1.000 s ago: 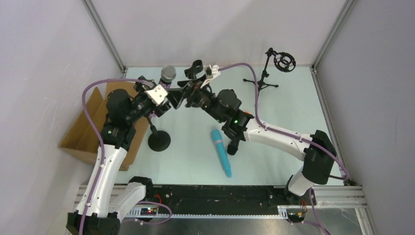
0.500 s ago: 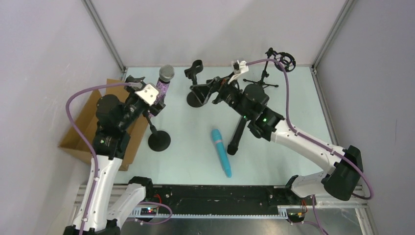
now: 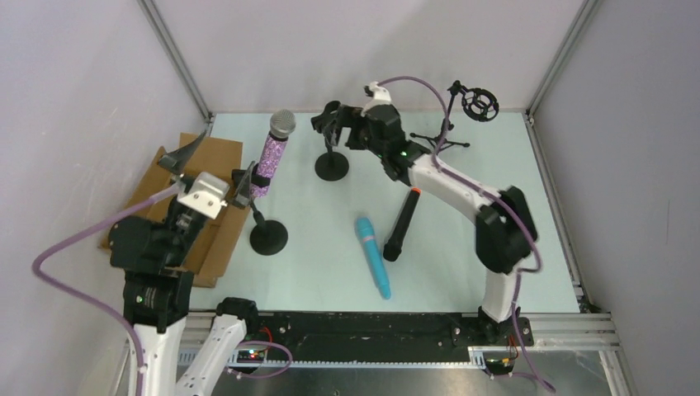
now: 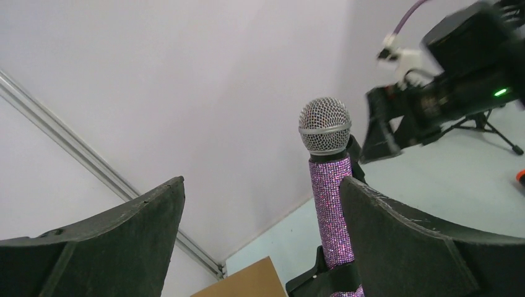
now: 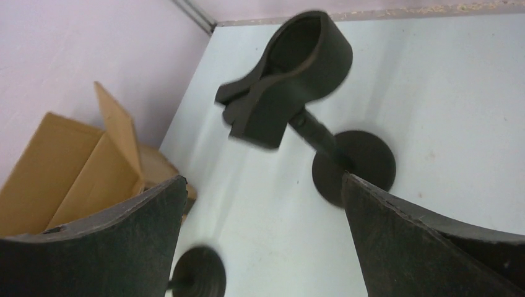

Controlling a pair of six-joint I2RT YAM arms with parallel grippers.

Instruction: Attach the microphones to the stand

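Three microphones are in view. The purple glitter microphone [image 3: 272, 155], silver mesh head up, stands tilted in the clip of a round-base stand [image 3: 268, 238], at about 10 o'clock from the middle of the worktop [image 3: 495, 206]. The black microphone [image 3: 400, 223] lies flat near the middle, its orange-red end pointing to 1 o'clock. The light blue microphone [image 3: 373, 256] lies flat just beside it at its 7 o'clock; the two are apart.

There are three stands as well: the one carrying the purple microphone, a second round-base stand [image 3: 332, 167] at 11 o'clock whose clip [image 5: 291, 68] is empty, and a tripod stand [image 3: 442, 136] with a ring mount at 1 o'clock. One cardboard box [image 3: 216, 150] sits at 9 o'clock, at the worktop's left edge.

The left pincer [image 4: 261, 185] is spread wide and holds nothing. In its wrist view the purple microphone rises beyond the gap, close by the right-hand finger [image 4: 402, 241] (whether that finger touches the body cannot be told).

The right pincer [image 5: 263, 179] is also spread wide and grips nothing. It hangs at 12 o'clock on the worktop, facing the empty clip, which shows blurred in its wrist view beyond the gap between the fingers; contact cannot be made out.
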